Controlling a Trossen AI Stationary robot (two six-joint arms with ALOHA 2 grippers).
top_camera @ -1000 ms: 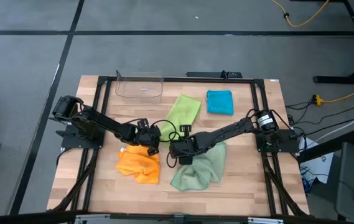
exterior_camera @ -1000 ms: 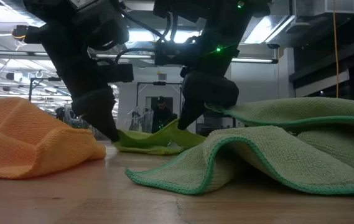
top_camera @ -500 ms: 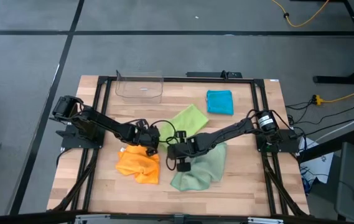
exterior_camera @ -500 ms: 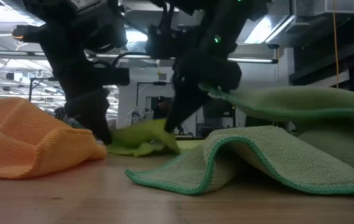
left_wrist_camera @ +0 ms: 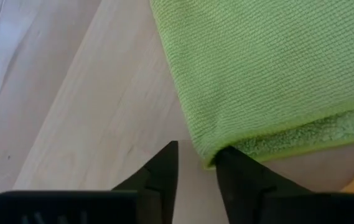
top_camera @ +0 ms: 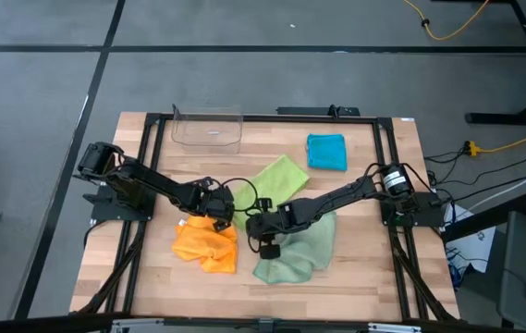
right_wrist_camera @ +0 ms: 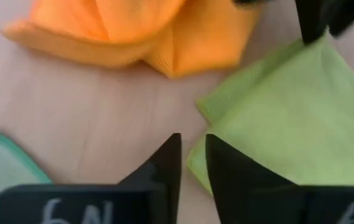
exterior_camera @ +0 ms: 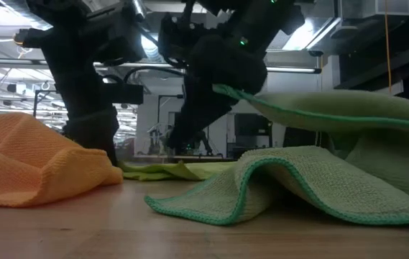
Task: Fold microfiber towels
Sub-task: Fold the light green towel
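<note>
Lime green towel (top_camera: 275, 175): in the high view it lies doubled over near the middle of the tabletop (top_camera: 373, 277), so the fold in hand is judged largely made. The teal blue towel (top_camera: 326, 152) lies folded toward the far right corner, beside the clear plastic bin (top_camera: 208, 129) at the far edge. The orange towel (top_camera: 206, 245) and the pale sage green towel (top_camera: 298, 250) lie crumpled toward the near edge, unfolded. The left hand (top_camera: 224, 205) and the right hand (top_camera: 261, 228) sit at the near corners of the lime green towel, one each, placed to control both ends of one edge.

Low view: the lime green towel (exterior_camera: 162, 171) lies flat on the tabletop behind the orange towel (exterior_camera: 39, 162). An edge of the pale sage green towel (exterior_camera: 319, 169) rides up against the right arm, apparently draped there.

Left wrist view: the left hand (left_wrist_camera: 196, 171) has its fingers narrowly apart, and the lime green towel (left_wrist_camera: 270, 74) has a corner at the gap; a firm grip cannot be told.

Right wrist view: the right hand (right_wrist_camera: 193, 165) has its fingers narrowly apart and holds nothing, just beside a corner of the lime green towel (right_wrist_camera: 288, 118), with the orange towel (right_wrist_camera: 145, 31) beyond.
</note>
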